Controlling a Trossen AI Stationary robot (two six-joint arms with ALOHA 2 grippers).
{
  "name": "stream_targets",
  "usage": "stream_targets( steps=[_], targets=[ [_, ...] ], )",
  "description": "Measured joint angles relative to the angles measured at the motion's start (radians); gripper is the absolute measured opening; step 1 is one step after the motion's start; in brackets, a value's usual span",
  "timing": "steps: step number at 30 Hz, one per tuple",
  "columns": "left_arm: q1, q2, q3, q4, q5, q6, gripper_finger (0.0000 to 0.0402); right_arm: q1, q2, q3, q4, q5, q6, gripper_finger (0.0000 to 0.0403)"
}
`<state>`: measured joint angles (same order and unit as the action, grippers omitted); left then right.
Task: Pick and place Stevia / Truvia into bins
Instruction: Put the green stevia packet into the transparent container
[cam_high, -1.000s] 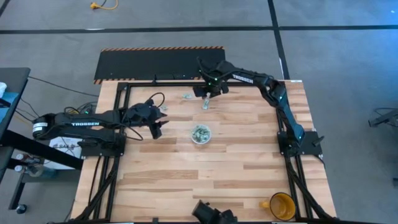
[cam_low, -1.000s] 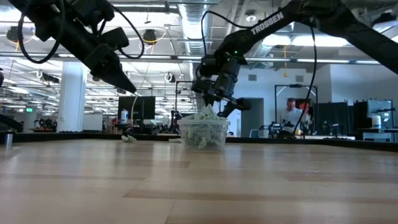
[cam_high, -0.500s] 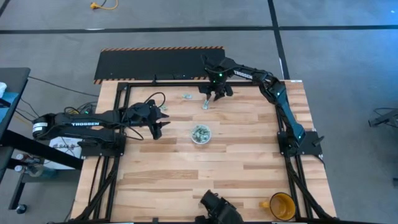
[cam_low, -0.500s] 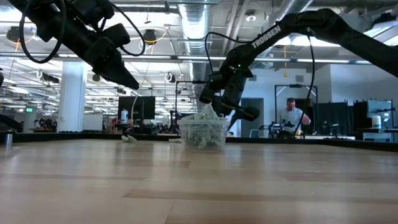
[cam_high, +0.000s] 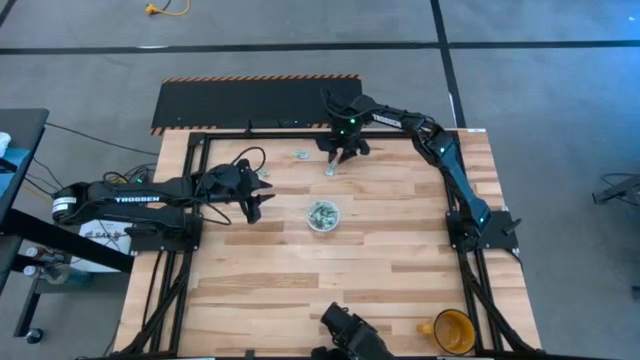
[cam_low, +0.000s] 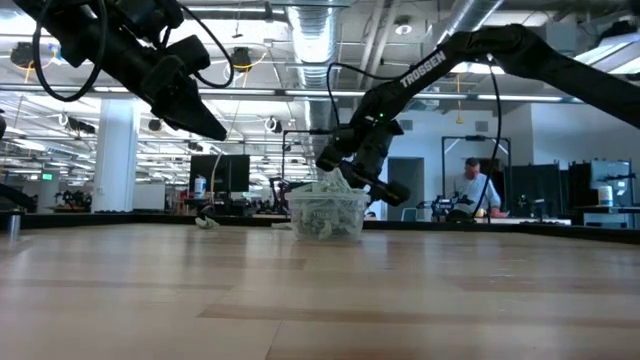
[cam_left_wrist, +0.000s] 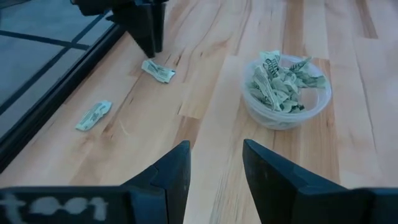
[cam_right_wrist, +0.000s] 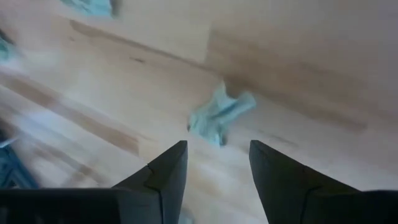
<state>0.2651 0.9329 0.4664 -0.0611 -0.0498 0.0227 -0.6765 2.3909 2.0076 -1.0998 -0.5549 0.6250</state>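
A clear cup (cam_high: 322, 215) stuffed with pale green sachets stands mid-table; the left wrist view shows it too (cam_left_wrist: 286, 93). One crumpled sachet (cam_high: 330, 167) lies flat on the wood near the far edge, also seen in the right wrist view (cam_right_wrist: 221, 115). My right gripper (cam_high: 340, 153) hovers just above it, pointing steeply down, open, with the sachet just ahead of its fingertips (cam_right_wrist: 217, 163). Two more sachets (cam_high: 300, 154) (cam_high: 262, 175) lie to the left. My left gripper (cam_high: 252, 208) waits open left of the cup, above the table (cam_left_wrist: 214, 168).
A yellow-orange mug (cam_high: 453, 330) stands at the near right corner. A black mat (cam_high: 260, 100) lies beyond the far edge. Bare wood (cam_high: 350, 270) stretches between the cup and the near edge. A person (cam_low: 465, 190) sits in the room behind the table.
My right gripper has sunk toward the crumpled sachet near the far edge, and its wrist has rolled and tipped more steeply downward. The sachets and the cup lie as before.
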Motion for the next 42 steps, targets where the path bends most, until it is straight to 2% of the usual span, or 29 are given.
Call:
stream_targets(
  steps=[3,13,20,23,26,31,37,42],
  targets=[
    [0.000,0.000,0.000,0.004,0.000,0.000,0.0138,0.000,-0.002,0.006,0.008,0.031,-0.014,0.0166],
    [0.000,0.000,0.000,0.008,0.000,-0.012,0.0138,-0.001,0.005,0.005,-0.003,0.029,0.029,0.0166],
    [0.000,0.000,0.000,0.008,0.001,-0.024,0.0138,-0.030,0.005,0.005,-0.008,-0.016,0.029,0.0166],
    [0.000,0.000,0.000,0.008,0.001,-0.024,0.0138,-0.042,0.005,0.005,0.044,-0.017,-0.028,0.0166],
    [0.000,0.000,0.000,0.007,0.001,-0.024,0.0138,-0.040,0.005,0.017,0.053,-0.022,-0.188,0.0166],
    [0.000,0.000,0.000,0.007,0.000,-0.022,0.0138,-0.020,0.004,0.094,-0.034,-0.002,-0.603,0.0165],
    [0.000,0.000,0.001,0.007,0.000,-0.022,0.0138,0.045,0.003,0.170,-0.148,0.195,-1.063,0.0166],
    [0.000,0.000,0.001,0.007,-0.001,-0.023,0.0138,0.117,0.003,0.177,-0.158,0.351,-1.390,0.0166]
  ],
)
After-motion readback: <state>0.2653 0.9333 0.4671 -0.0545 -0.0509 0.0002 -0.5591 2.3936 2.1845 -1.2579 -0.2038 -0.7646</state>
